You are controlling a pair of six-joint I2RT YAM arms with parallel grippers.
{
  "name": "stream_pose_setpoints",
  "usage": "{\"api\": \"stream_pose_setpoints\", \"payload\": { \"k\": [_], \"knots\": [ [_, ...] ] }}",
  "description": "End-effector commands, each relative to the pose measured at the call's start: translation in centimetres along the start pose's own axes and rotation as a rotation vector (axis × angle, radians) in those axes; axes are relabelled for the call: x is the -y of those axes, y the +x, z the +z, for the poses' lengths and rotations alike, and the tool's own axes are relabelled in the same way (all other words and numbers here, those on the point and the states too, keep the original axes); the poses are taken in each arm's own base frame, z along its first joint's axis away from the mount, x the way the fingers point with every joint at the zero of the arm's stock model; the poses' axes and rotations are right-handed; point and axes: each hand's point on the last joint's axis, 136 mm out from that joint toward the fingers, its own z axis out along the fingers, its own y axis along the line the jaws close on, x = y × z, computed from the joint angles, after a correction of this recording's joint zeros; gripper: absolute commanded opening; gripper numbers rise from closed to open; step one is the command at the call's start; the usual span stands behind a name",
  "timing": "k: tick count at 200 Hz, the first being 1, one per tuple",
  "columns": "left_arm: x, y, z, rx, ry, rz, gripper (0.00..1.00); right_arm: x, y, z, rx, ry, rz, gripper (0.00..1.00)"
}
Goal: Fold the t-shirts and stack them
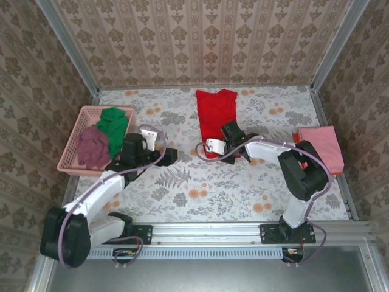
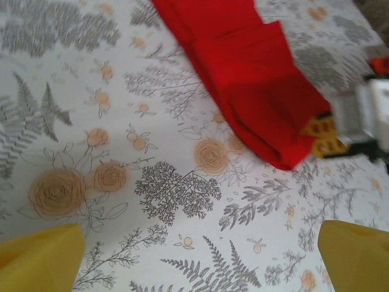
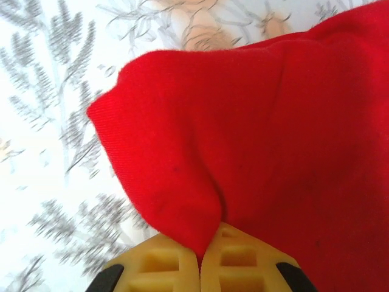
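a: where's the red shirt point(image 1: 216, 115)?
b: on the table point(image 1: 182, 188), toward the far side, about mid-width. it's partly folded into a long strip that runs from the back edge toward the arms, with layers overlapping at its near end.
a: and the right gripper point(image 3: 202, 254)?
b: at the near end of that strip. its jaws are closed tight on a fold of the red cloth. in the wrist view the fabric bunches into a ridge right where the two yellow pads point(image 3: 158, 261) meet.
a: left gripper point(image 2: 194, 267)?
b: spread wide, holding nothing. its yellow fingers point(image 2: 36, 258) sit at the two bottom corners of its wrist view, with bare floral tabletop between them. it hangs to the left of the red shirt, apart from it, facing its near end.
a: the other shirts?
b: a green shirt point(image 1: 113, 125) and a maroon shirt point(image 1: 92, 146) are bundled in the basket point(image 1: 73, 131) at the table's left edge, green farther back, maroon nearer. a pink shirt point(image 1: 322, 143) lies folded flat at the right edge, well apart from the red one. a bit of orange cloth point(image 1: 296, 137) shows at its left side. i can't tell how that one lies.
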Motion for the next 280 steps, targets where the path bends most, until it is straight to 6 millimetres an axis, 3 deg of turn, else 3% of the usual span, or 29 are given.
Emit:
{"api": "stream_pose_setpoints", "payload": {
  "k": [1,33,39,83,109,159,182,244,254,280],
  "knots": [
    [-0.2,-2.6,1.1,0.042,-0.072,-0.198,1.00,-2.0,0.1,-1.6,0.020,-0.034,0.043,0.00],
    [-1.1,-3.1,4.0,0.048,-0.114,-0.346,1.00,-4.1,0.0,-3.2,0.035,-0.043,0.064,0.00],
    [0.0,-3.0,4.7,0.036,-0.091,-0.350,1.00,-4.4,0.1,-3.5,0.037,-0.044,0.069,0.00],
    [1.3,-3.4,9.7,-0.016,-0.046,-0.401,0.95,-7.2,0.1,-5.8,0.044,-0.082,0.081,0.00],
    [2.0,-3.2,12.6,-0.049,-0.012,-0.419,0.85,-9.5,0.8,-6.5,-0.008,-0.119,0.066,0.00],
    [4.1,-2.9,17.5,-0.141,0.080,-0.475,0.61,-11.8,0.3,-10.4,0.018,-0.126,0.047,0.00],
    [4.5,-2.0,18.9,-0.180,0.089,-0.490,0.49,-12.2,-0.2,-12.0,0.051,-0.121,0.044,0.00],
    [4.2,2.1,20.4,-0.270,0.062,-0.511,0.32,-11.7,-0.5,-14.3,0.085,-0.090,0.016,0.00],
    [3.9,2.5,20.4,-0.277,0.050,-0.512,0.27,-11.4,-0.7,-14.5,0.089,-0.074,-0.001,0.00],
    [3.5,3.5,20.7,-0.296,0.040,-0.519,0.02,-9.5,-1.2,-14.7,0.072,-0.010,-0.065,0.00]
  ]
}}
